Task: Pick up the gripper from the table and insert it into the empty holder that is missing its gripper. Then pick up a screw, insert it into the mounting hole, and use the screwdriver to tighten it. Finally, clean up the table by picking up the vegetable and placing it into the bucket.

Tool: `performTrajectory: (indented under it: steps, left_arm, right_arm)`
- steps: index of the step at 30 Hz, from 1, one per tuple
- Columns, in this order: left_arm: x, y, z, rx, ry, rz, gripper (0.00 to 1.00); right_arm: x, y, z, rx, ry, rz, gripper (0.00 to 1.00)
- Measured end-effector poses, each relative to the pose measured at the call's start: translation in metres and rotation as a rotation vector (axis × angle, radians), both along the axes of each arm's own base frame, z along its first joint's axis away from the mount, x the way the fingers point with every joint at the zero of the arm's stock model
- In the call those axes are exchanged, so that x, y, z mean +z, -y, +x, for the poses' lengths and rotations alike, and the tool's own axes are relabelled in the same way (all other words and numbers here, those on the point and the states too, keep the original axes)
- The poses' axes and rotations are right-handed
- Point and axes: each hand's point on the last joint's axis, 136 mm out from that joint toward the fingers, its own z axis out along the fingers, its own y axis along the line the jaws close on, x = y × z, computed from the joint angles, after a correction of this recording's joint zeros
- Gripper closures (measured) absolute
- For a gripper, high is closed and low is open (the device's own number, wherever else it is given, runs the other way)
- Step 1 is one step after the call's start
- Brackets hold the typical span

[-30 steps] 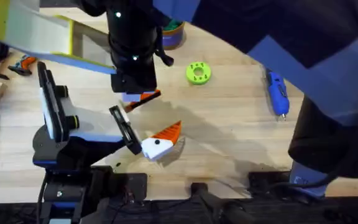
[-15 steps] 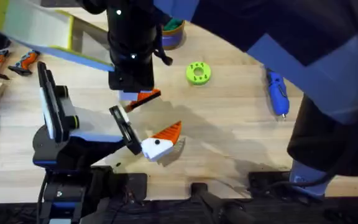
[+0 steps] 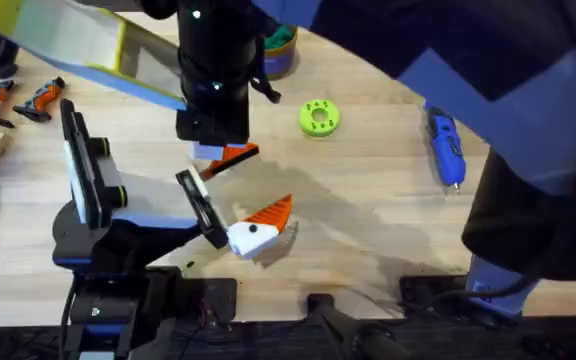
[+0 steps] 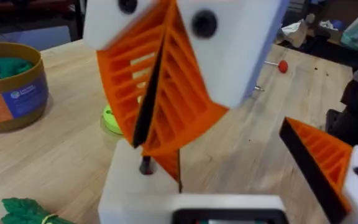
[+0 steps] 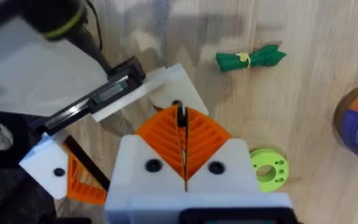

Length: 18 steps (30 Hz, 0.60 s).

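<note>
My right gripper [image 3: 218, 150] reaches across the table and is shut on a small dark screw. The screw's lower end is at the mounting hole in the top of the holder [image 4: 126, 193], a white block that is one finger of my left gripper [image 3: 233, 195]. That left gripper is open; its other finger [image 4: 328, 158] carries an orange pad. The blue screwdriver [image 3: 445, 148] lies at the right. The green vegetable [image 5: 250, 59] lies on the wood near the bucket [image 3: 278, 50], which stands at the back.
A lime-green round disc [image 3: 318, 117] lies between the bucket and the grippers. Orange-and-black tools [image 3: 38, 97] lie at the left edge. A thin rod with a red head [image 4: 281, 65] rests farther off. My right arm's dark links cover the upper right of the overhead view.
The right arm's upper link has shifted slightly, uncovering more of the tools at the left edge. The right gripper stays over the holder with the screw.
</note>
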Motion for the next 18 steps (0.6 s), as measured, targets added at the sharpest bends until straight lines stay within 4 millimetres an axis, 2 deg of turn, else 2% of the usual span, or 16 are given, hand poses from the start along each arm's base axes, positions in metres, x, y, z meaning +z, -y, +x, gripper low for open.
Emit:
performTrajectory:
  steps: [18]
  left_arm:
    - [0.0000,0.0000,0.0000,0.000,0.000,0.000,0.015]
  right_arm:
    - [0.0000,0.0000,0.0000,-0.007,-0.002,0.000,0.995]
